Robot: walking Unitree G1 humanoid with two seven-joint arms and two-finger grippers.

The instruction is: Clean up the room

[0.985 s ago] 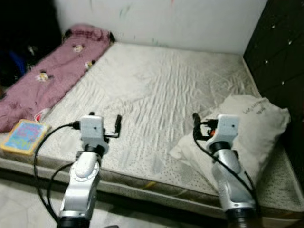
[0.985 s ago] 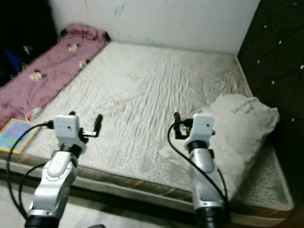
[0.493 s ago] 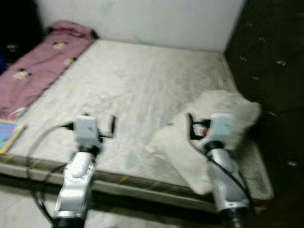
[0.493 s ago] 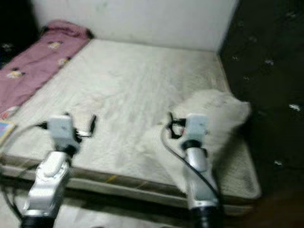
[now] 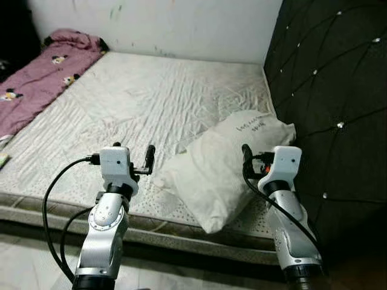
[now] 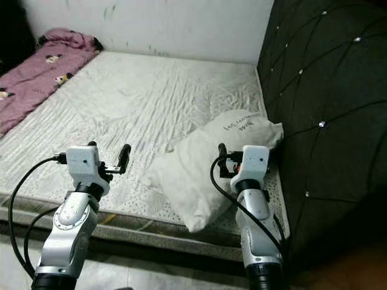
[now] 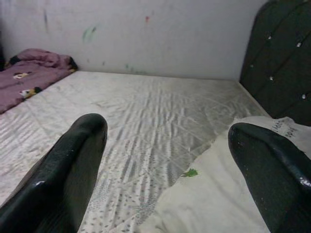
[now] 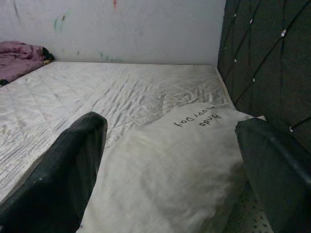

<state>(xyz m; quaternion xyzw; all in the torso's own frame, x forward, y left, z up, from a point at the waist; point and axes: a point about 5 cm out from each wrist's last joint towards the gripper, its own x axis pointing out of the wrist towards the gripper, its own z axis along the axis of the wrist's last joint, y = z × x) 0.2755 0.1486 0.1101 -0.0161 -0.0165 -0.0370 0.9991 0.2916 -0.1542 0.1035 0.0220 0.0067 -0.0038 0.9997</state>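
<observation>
Your right gripper (image 8: 170, 160) is spread wide and holds nothing; it hangs raised above the near edge of the mattress (image 5: 181, 96), with the pillow (image 5: 224, 163) directly ahead between its fingers. Your left gripper (image 7: 165, 160) is equally wide and empty, level with the right one, with the pillow's near corner just entering its span. The pillow lies slanted across the near right corner of the mattress, close beside the dark padded headboard (image 5: 326, 90), one corner hanging toward the near edge. It reads as the step in hand: take it up and set it square against the headboard. Bring the right gripper down onto the bulk of the pillow, not the thin corner, and gather a good fold of cloth before closing; the stuffing looks soft and will likely slip out of a shallow pinch. Use the left gripper on the near corner to keep it level. A purple blanket (image 5: 42, 78) lies along the far left side, well apart.
</observation>
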